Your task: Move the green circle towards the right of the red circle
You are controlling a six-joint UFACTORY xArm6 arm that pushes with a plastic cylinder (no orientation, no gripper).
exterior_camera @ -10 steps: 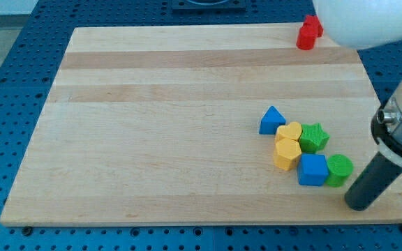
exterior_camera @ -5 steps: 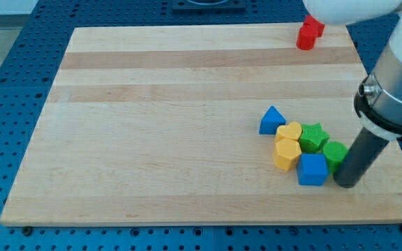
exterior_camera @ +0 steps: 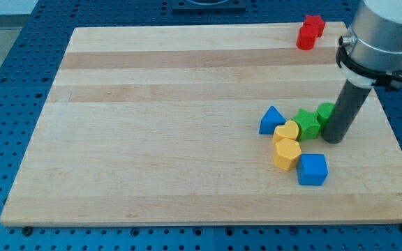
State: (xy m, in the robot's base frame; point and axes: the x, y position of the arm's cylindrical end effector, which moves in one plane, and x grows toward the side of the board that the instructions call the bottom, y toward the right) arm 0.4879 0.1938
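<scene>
The green circle (exterior_camera: 324, 111) sits at the board's right of centre, partly hidden behind my rod. My tip (exterior_camera: 333, 139) rests on the board just below and to the right of it, touching it. A green star (exterior_camera: 308, 123) lies against the circle's left side. Two red blocks stand at the view's top right: one (exterior_camera: 306, 38) at the board's top edge and another (exterior_camera: 315, 25) just behind it; I cannot tell which is the red circle. They lie well above the green circle.
A blue triangle (exterior_camera: 271, 120), a yellow heart (exterior_camera: 287, 132), a yellow hexagon (exterior_camera: 287, 154) and a blue cube (exterior_camera: 313, 169) cluster left of and below my tip. The wooden board (exterior_camera: 152, 125) ends close on the right.
My tip has moved up the view from the bottom right, pushing the green circle upward from beside the blue cube. The green star has shifted up and left.
</scene>
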